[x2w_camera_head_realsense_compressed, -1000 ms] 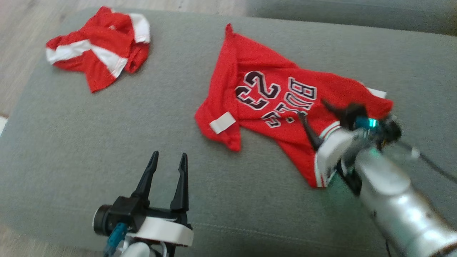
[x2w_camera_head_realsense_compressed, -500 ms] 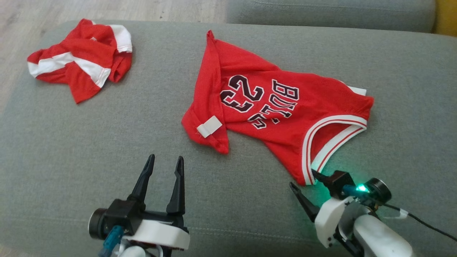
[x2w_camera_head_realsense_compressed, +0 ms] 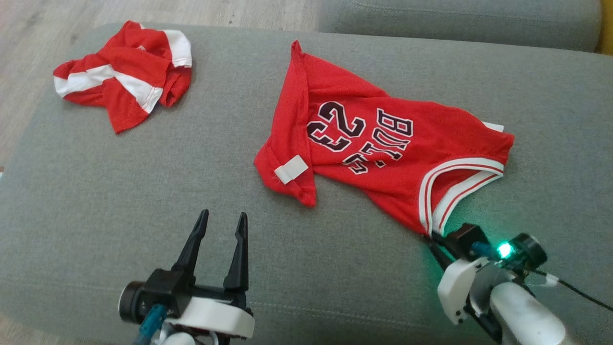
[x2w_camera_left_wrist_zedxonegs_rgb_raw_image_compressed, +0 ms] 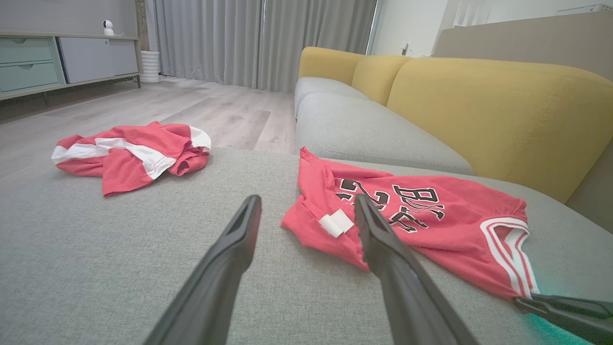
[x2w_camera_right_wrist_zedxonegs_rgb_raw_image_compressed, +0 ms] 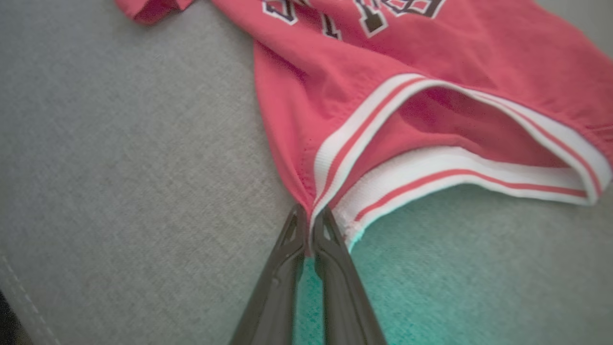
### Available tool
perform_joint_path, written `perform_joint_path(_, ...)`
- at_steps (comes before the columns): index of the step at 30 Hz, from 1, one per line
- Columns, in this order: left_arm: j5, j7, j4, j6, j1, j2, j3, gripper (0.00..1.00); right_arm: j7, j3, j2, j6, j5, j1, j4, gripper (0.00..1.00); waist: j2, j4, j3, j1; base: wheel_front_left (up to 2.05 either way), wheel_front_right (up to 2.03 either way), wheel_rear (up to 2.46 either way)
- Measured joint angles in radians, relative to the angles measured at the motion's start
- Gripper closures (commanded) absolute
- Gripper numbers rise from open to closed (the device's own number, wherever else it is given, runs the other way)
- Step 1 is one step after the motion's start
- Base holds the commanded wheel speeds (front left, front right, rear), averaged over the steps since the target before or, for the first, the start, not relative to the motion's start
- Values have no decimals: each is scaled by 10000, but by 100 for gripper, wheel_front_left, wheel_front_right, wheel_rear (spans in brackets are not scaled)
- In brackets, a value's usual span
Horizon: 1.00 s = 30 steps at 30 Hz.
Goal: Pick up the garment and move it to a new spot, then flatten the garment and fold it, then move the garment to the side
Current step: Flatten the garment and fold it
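Note:
The garment is a red jersey with dark lettering and white-striped trim, lying spread and wrinkled on the grey cushion. My right gripper is shut on its near corner, where the striped trim ends. The right wrist view shows that corner of the jersey pinched between the tips of my right gripper. My left gripper stands open over bare cushion, to the left of the jersey and apart from it. In the left wrist view the jersey lies just beyond the open fingers of my left gripper.
A second red and white garment lies crumpled at the cushion's far left corner, also seen as a heap. A yellow sofa back rises behind the cushion. Wood floor lies beyond the left edge.
My right arm drew back from over the jersey to its near corner, and the gripper has closed on that corner. The left gripper has stayed open in place. The camera shifted slightly.

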Motion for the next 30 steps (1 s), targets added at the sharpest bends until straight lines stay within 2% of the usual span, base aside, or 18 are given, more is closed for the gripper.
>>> perform_joint_path(5, -98, 0, 0, 81, 227, 23, -17, 0, -339, -663, -12, 0, -77, -24, -719, 100, 0, -167, -175, 0, 0, 0, 0)
perform_joint_path(10, -105, 0, -25, 178, 425, 61, -17, 0, -230, -1333, -303, 0, -234, 137, -2650, 100, 0, -451, -382, 0, 0, 0, 0)
perform_joint_path(16, -192, -2, -125, 263, 618, 113, -17, 0, 980, -2182, -869, 0, -347, 1436, -5720, 100, 0, -782, -610, -1, 0, 0, 0)
perform_joint_path(21, -192, 0, -242, 255, 614, 104, -84, 0, 2330, -3018, -1202, 0, -468, 2425, -7643, 100, 0, -613, -590, -1, 0, 0, 0)
perform_joint_path(26, -190, -6, -234, 234, 537, 82, -113, 0, 2867, -3289, -1406, 0, -491, 2264, -7933, 100, 0, -222, -410, -1, 0, 0, 0)
perform_joint_path(30, -188, -17, -205, 107, 283, -17, -140, 0, 3124, -2978, -1687, 0, -378, 1054, -6920, 100, 0, 304, -164, 0, 0, 0, 0)
